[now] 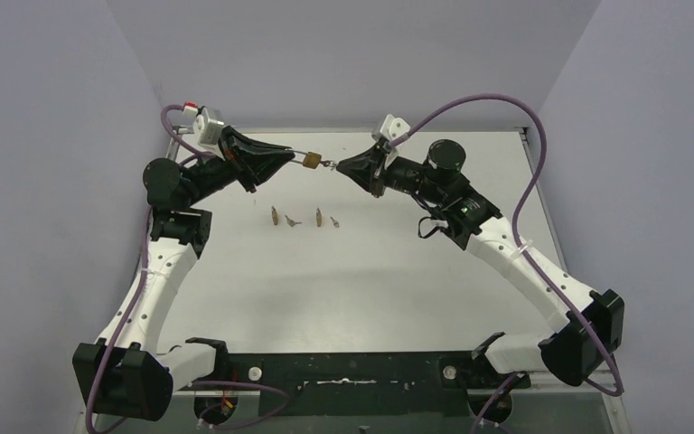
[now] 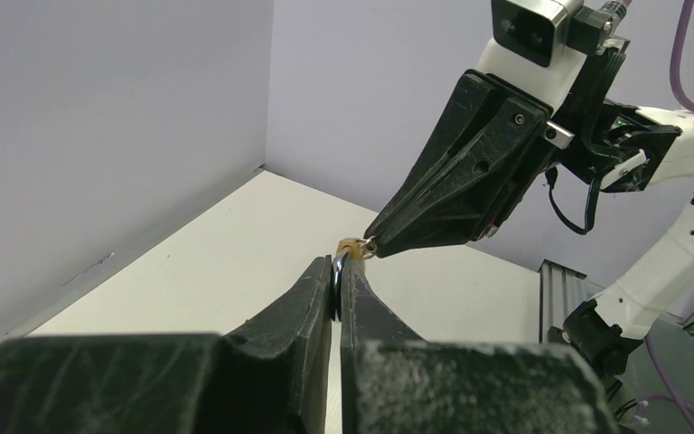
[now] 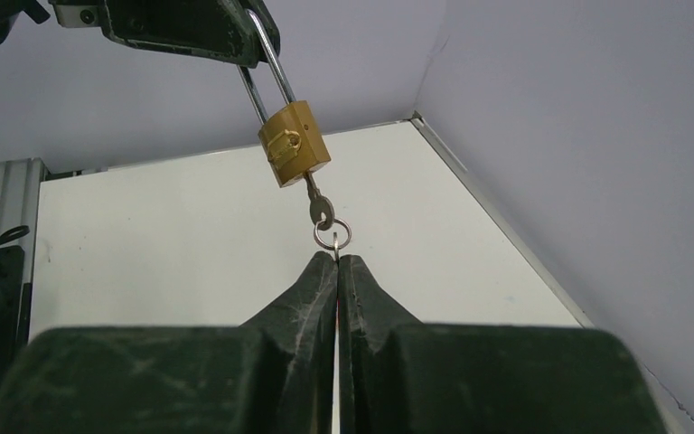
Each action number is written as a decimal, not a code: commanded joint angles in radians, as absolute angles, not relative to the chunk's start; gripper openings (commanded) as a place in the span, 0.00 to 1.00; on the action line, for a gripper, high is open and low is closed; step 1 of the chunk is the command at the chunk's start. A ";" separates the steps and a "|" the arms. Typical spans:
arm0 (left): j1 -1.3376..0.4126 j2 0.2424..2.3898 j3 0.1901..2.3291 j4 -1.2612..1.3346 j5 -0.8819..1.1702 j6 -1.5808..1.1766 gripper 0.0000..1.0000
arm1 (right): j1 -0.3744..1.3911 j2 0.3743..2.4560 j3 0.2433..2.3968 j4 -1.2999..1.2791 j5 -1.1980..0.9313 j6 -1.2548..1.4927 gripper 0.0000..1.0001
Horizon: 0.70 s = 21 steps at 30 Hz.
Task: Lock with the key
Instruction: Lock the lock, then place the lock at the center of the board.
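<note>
From the top external view, the left gripper point(image 1: 287, 157) and the right gripper point(image 1: 341, 165) are meeting tip to tip above the far part of the white table point(image 1: 370, 271), and a small brass padlock point(image 1: 312, 161) is hanging in the air between them. A key point(image 1: 327, 164) is bridging the gap from the padlock to the right gripper's tip. Four small brass and grey pieces point(image 1: 304, 219) are lying in a row on the table just nearer than the grippers, too small to identify. From the left wrist view, the left gripper point(image 2: 337, 271) is pressing its two fingers together on a thin metal shackle point(image 2: 335, 271), with only a sliver of the brass padlock point(image 2: 351, 245) showing past the tips. The right gripper point(image 2: 375, 244) is pointing down at it from the upper right, its tip right at the padlock. From the right wrist view, the right gripper point(image 3: 337, 262) is holding its fingers together, pinching the lower edge of the key ring point(image 3: 333, 237). The key point(image 3: 319, 206) is sitting in the bottom of the padlock point(image 3: 295, 145), which is hanging tilted well above the table point(image 3: 190, 244). Its shackle point(image 3: 267, 63) is running up into the left gripper point(image 3: 190, 23) at the top of the frame, and whether the shackle is seated in the body is not discernible.
</note>
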State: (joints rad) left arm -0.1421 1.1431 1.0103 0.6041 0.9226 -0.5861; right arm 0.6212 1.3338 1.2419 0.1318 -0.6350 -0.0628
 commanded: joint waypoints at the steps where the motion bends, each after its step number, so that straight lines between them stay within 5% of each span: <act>1: -0.118 1.114 1.025 0.638 0.878 -0.574 0.00 | 0.588 1.261 1.207 0.163 -0.602 -0.053 0.00; 15: -0.148 1.143 1.025 0.611 0.813 -0.572 0.00 | 0.538 1.097 1.074 0.039 -0.463 -0.051 0.00; 21: -0.351 1.114 1.063 0.238 0.420 -0.259 0.00 | 0.538 1.104 1.130 -0.125 -0.266 -0.001 0.00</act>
